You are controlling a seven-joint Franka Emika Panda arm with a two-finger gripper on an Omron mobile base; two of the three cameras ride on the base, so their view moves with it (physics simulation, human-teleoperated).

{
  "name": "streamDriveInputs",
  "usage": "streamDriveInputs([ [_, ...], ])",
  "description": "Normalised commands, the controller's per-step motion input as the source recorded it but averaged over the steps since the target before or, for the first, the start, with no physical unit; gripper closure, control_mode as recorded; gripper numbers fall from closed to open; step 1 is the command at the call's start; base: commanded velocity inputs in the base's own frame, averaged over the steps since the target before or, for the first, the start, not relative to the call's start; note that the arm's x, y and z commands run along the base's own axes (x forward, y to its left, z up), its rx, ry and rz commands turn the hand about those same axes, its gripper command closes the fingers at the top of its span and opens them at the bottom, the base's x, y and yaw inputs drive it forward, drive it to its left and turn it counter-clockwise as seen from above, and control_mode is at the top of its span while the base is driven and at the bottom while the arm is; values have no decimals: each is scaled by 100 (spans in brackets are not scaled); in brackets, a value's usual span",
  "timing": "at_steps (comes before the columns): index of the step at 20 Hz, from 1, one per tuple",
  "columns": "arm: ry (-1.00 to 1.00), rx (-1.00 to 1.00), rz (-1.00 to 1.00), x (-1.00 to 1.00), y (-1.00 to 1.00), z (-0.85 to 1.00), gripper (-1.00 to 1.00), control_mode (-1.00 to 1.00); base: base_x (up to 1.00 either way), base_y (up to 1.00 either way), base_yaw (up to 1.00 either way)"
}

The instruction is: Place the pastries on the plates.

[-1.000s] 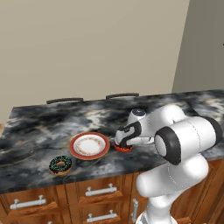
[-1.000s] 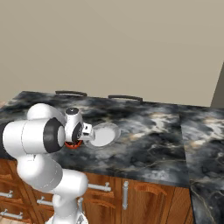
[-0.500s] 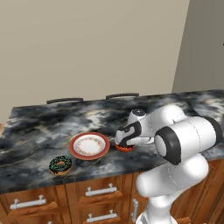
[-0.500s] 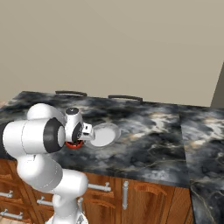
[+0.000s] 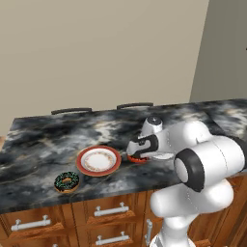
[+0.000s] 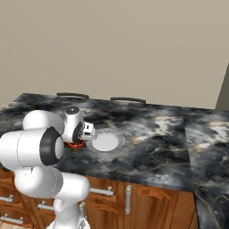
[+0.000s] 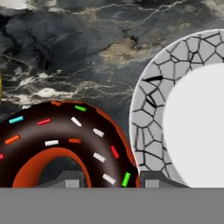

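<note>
Half the red-sprinkled donut (image 7: 65, 144) shows; claw (image 7: 107, 178) straddles it, clamping it.

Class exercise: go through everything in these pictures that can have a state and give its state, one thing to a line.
Red-sprinkled donut: just above the counter, off any plate, at the gripper.
Green-sprinkled donut: on the counter near its front edge, not on a plate.
Red-rimmed plate: empty.
White-grey plate: empty.
Gripper: low over the red-sprinkled donut; the jaws are closed on it.
Drawers: shut.
</note>
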Motion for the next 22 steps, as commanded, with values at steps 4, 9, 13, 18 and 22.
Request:
streamDriveInputs([
  [4, -10, 0, 0, -4, 1, 59, 100, -100, 0, 0, 0],
  [9, -3, 0, -1, 40, -49, 9, 100, -100, 0, 0, 0],
  [13, 0, 0, -5, 32, -87, 0, 100, -100, 0, 0, 0],
  [18, 0, 0, -2, 22, -64, 0, 100, -100, 0, 0, 0],
  [22, 0, 0, 0, 2, -34, -19, 100, -100, 0, 0, 0],
])
